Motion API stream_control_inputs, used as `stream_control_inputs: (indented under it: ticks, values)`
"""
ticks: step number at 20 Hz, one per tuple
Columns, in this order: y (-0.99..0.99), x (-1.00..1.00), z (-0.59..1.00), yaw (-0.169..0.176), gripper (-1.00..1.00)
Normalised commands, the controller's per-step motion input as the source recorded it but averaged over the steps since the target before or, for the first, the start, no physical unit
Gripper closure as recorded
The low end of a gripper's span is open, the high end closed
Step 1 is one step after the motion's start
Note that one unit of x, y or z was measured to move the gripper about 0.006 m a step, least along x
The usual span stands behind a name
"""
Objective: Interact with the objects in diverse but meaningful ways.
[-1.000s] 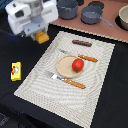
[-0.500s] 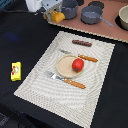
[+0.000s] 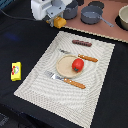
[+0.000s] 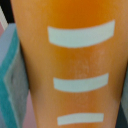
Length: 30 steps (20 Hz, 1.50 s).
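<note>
You've got the end effector (image 3: 56, 20) up at the far edge of the scene, above the border between the dark counter (image 3: 20, 40) and the pinkish board (image 3: 105, 29) where the grey pots (image 3: 91, 14) sit. An orange-yellow bread block (image 3: 59, 22) hangs just under the white wrist housing, clear of the placemat (image 3: 50, 75). Your wrist view is filled almost edge to edge by that block (image 4: 75, 60): an orange surface with pale stripes across it. From that and its place right at the end effector, the block looks clamped there, and the fingers themselves show at both sides of it in the wrist view.

Down on the striped placemat, the red tomato (image 3: 77, 64) rests on the round wooden plate (image 3: 64, 65), toward the side on the exterior view's right. One wooden-handled utensil (image 3: 87, 58) lies just beyond the plate; the other (image 3: 70, 81) lies on the near side of it, metal end pointing to the exterior view's left. You can't tell which is fork and which is knife at this size. The thin dark-brown sausage (image 3: 82, 43) lies near the placemat's far edge. The flat yellow packet (image 3: 16, 70) sits alone on the dark counter, close to the placemat, on the exterior view's left.
</note>
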Motion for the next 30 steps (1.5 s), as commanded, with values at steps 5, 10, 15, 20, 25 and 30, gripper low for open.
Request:
stream_control_inputs:
  ticks: [5,10,15,20,25,30]
  values:
    - [0.1,0.14,-0.24,0.02,1.0]
    - [0.02,0.14,-0.28,0.015,1.0]
    - [0.0,0.15,-0.27,0.001,1.0]
    - [0.03,0.3,-0.16,0.0,1.0]
    - [0.08,0.22,-0.18,0.0,-1.0]
    - [0.07,0.15,-0.1,0.0,-1.0]
